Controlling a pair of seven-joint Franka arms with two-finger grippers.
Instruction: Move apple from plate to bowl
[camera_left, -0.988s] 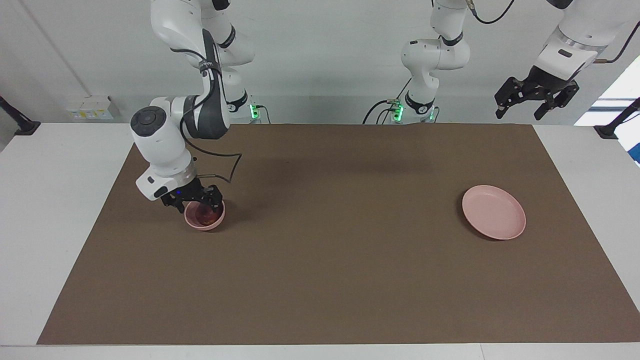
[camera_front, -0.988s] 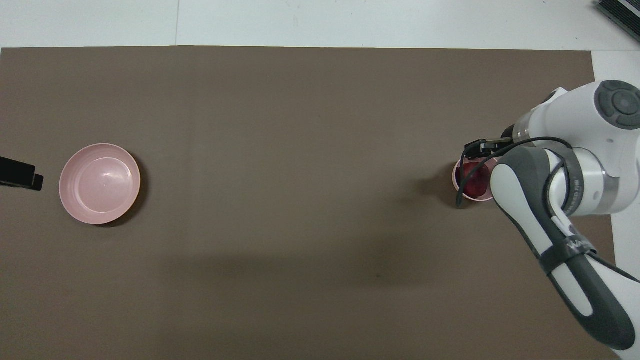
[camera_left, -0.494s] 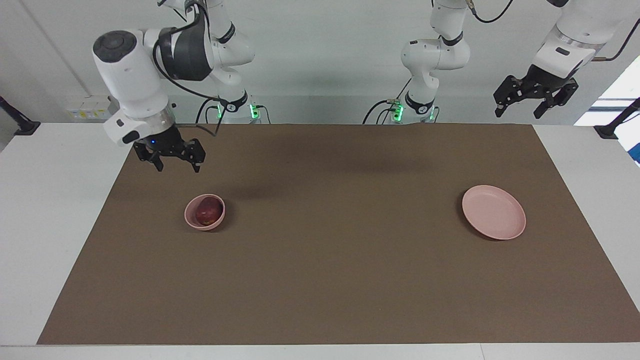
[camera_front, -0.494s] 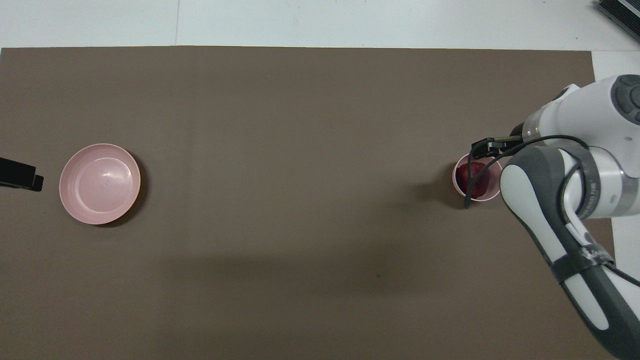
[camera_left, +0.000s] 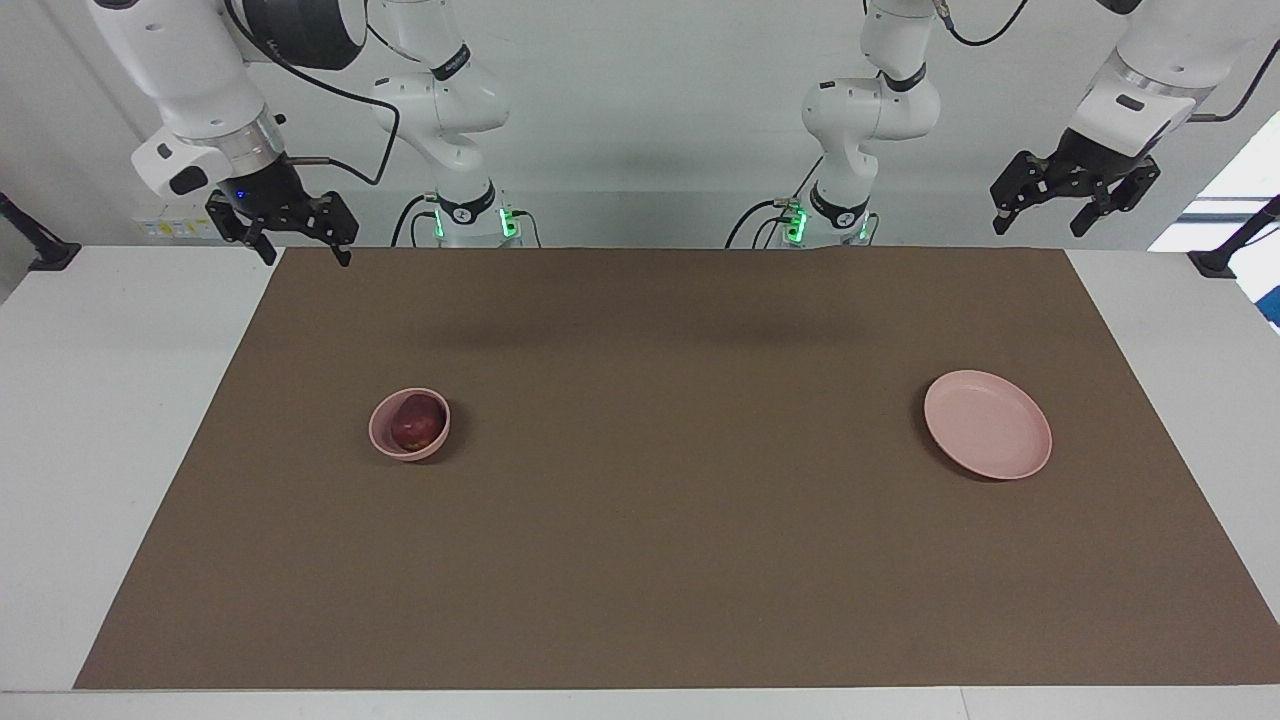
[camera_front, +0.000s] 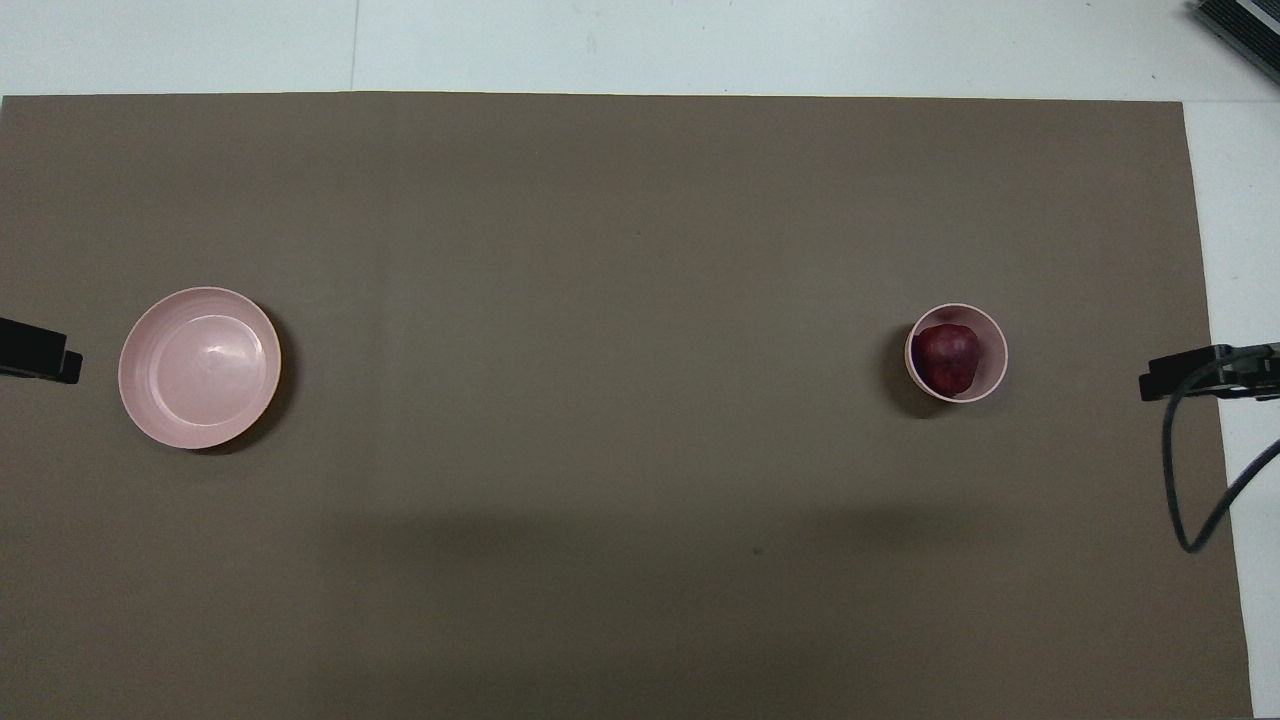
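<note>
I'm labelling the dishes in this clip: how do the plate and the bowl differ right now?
The plate is wide and flat with a low rim; the bowl is narrower and deeper. The plate has nothing on it, while the bowl holds the apple. The plate lies toward the left arm's end of the table, the bowl toward the right arm's end. Both are round, pale pink and sit on the brown mat.

Above bowl (camera_left: 409, 425): open, both grippers raised at table ends
Between bowl and plate (camera_left: 987, 424): bare mat (camera_left: 680, 500)
</note>
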